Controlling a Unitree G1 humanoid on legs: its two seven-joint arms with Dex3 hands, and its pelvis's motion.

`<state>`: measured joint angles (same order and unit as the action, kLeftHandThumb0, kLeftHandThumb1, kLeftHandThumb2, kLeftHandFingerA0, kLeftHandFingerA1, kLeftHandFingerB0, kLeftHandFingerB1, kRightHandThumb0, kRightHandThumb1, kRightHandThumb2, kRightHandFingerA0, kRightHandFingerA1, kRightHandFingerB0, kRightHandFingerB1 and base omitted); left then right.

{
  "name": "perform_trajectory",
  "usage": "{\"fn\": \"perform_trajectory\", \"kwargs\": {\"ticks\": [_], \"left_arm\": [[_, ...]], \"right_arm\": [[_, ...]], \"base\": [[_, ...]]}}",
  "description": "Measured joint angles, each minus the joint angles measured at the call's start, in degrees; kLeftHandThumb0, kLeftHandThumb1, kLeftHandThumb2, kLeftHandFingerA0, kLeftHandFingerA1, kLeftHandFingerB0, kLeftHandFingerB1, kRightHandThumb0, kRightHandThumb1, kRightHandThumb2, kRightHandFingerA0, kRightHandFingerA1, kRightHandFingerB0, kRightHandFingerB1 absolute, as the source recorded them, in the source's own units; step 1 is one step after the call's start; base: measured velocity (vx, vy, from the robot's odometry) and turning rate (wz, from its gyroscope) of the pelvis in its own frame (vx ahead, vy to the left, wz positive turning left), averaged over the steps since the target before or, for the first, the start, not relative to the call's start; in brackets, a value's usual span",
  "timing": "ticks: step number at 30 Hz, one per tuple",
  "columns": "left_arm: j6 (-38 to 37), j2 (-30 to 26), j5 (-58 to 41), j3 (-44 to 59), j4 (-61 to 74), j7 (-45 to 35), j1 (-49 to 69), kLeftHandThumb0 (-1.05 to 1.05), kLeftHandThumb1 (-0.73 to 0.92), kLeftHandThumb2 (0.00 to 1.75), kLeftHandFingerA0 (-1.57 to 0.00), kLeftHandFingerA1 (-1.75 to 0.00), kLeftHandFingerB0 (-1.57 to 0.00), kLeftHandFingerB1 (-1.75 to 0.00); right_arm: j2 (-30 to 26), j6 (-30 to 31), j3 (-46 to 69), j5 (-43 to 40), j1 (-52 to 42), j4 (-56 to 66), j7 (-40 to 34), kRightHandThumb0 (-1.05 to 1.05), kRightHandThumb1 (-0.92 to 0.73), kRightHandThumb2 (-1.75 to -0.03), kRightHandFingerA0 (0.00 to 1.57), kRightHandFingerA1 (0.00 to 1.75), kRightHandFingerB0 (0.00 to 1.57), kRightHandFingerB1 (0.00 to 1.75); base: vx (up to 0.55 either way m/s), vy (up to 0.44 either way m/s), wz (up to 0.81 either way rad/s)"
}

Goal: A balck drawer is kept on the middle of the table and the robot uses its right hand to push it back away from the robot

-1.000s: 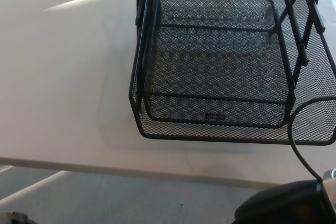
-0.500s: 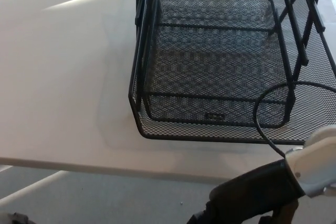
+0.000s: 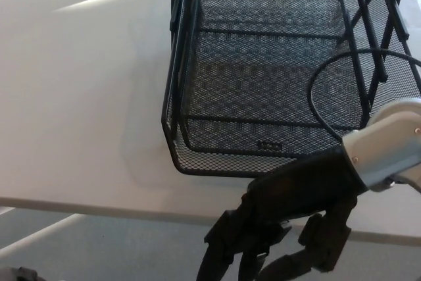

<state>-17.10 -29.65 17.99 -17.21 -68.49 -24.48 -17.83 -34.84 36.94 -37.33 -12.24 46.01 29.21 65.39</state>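
Observation:
A black wire-mesh drawer [image 3: 270, 77] sits in its black frame on the white table [image 3: 79, 97], pulled out toward me, its front rim near the table's front edge. My right hand [image 3: 276, 225] comes in from the lower right and hangs over the table's front edge, just below the drawer's front rim. Its thick black fingers [image 3: 230, 241] point down and left, spread apart, holding nothing. A black cable [image 3: 322, 106] loops from the silver wrist [image 3: 388, 143] over the drawer. A bit of the left hand shows at the bottom left corner.
The frame's upright wire side bars [image 3: 378, 24] rise at the drawer's right. Grey floor [image 3: 99, 248] lies below the table edge. A bit of my dark left hand shows at the bottom left corner.
My right arm has risen from the bottom right corner and moved left and forward; the hand now shows at the drawer's front. The drawer has not moved.

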Motion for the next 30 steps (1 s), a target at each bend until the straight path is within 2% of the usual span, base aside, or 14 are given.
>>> {"fn": "perform_trajectory", "kwargs": {"ticks": [15, 29, 30], "left_arm": [[0.0, 0.0, 0.1, 0.0, -0.1, 0.0, 0.0, -0.56, 0.76, 0.62, -0.43, -0.36, -0.33, -0.32], [0.0, 0.0, 0.1, 0.1, -0.2, 0.1, 0.0, -0.59, 0.73, 0.65, -0.41, -0.37, -0.32, -0.33], [0.0, 0.0, 0.1, 0.1, -0.2, 0.1, 0.0, -0.57, 0.77, 0.63, -0.42, -0.36, -0.31, -0.32]], "right_arm": [[3.0, -0.8, 1.5, 2.9, 4.2, -14.7, -0.1, -0.71, -0.92, -0.7, 0.35, 0.37, 0.24, 0.31], [5.9, -6.1, 2.4, 7.7, 8.8, -34.5, -0.2, -0.69, -0.91, -0.67, 0.35, 0.36, 0.25, 0.31], [6.1, -6.5, 2.6, 8.0, 9.3, -35.8, -0.3, -0.71, -0.89, -0.67, 0.38, 0.36, 0.27, 0.31]], "base": [[0.0, 0.0, 0.0], [0.0, 0.0, 0.0], [0.0, 0.0, 0.0]]}}
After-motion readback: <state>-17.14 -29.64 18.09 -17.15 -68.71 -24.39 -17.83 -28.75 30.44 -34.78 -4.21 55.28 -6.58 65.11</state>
